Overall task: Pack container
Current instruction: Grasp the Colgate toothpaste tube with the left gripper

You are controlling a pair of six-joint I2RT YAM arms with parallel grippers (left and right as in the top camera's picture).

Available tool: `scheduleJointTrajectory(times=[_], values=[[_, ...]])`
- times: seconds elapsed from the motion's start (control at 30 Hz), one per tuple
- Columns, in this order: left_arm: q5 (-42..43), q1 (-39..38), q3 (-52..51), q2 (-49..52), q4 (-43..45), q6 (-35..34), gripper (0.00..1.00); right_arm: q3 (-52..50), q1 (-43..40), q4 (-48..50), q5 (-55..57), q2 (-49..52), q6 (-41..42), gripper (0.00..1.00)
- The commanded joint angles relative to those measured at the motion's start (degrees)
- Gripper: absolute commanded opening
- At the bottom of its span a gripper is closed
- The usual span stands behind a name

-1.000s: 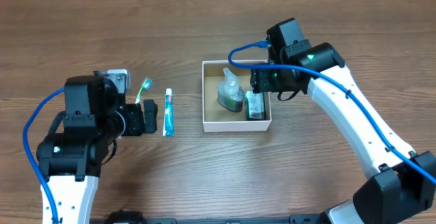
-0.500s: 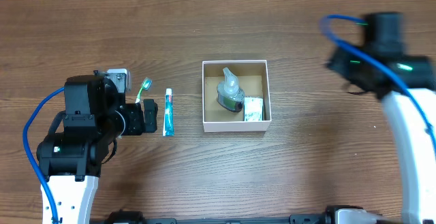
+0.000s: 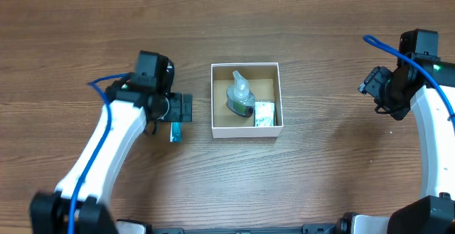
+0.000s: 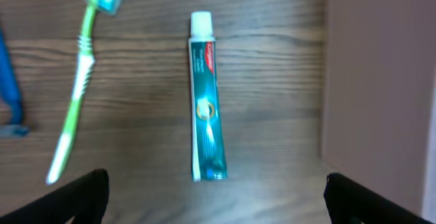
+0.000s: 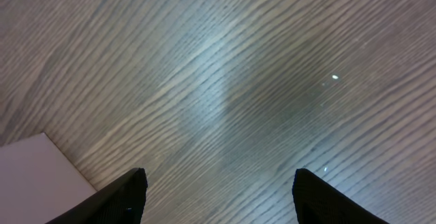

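Container (image 3: 245, 131) just R of L gripper (image 3: 183, 109), not touching.

The toothbrush (image 4: 76, 88) has its head blurred and clipped by the left wrist view's top edge. Overhead, the left arm (image 3: 106, 141) hides it and all of the toothpaste tube (image 3: 175, 134) but its lower end. The container (image 4: 381, 81) runs off the left wrist view's right edge, and the print on the packet (image 3: 264, 114) inside it is too small to read.

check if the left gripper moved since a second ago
Yes. The left gripper has moved right, toward the container. It was left of the toothpaste and now hangs over it, jaws open.
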Motion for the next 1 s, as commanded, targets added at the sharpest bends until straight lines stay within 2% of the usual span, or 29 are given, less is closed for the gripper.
scheduleJointTrajectory(times=[0.0,0.17,0.33,0.4,0.47,0.53,0.87,0.97], values=[[1.1,0.2,0.8,7.3,3.3,-2.2,1.0,-0.2,0.0,0.6,-0.5,-0.3,-0.8,0.7],[1.1,0.3,0.8,17.5,6.7,-2.2,1.0,-0.2,0.0,0.3,-0.5,-0.3,-0.8,0.7],[1.1,0.3,0.8,19.4,8.9,-2.2,0.99,-0.2,0.0,0.3,-0.5,-0.3,-0.8,0.7],[1.1,0.3,0.8,19.7,9.7,-2.3,0.94,-0.2,0.0,0.3,-0.5,-0.3,-0.8,0.71],[1.1,0.3,0.8,19.7,9.9,-2.4,0.82,-0.2,0.0,0.3,-0.5,-0.3,-0.8,0.71],[1.1,0.3,0.8,19.7,9.9,-2.4,0.75,-0.2,0.0,0.3,-0.5,-0.3,-0.8,0.71],[1.0,0.2,0.5,20.6,11.9,-2.4,0.76,-0.2,0.0,-0.1,-0.5,-0.3,-0.8,0.71],[0.9,0.2,0.5,22.7,11.5,-2.4,0.8,-0.2,0.0,-0.1,-0.5,-0.3,-0.8,0.71]])
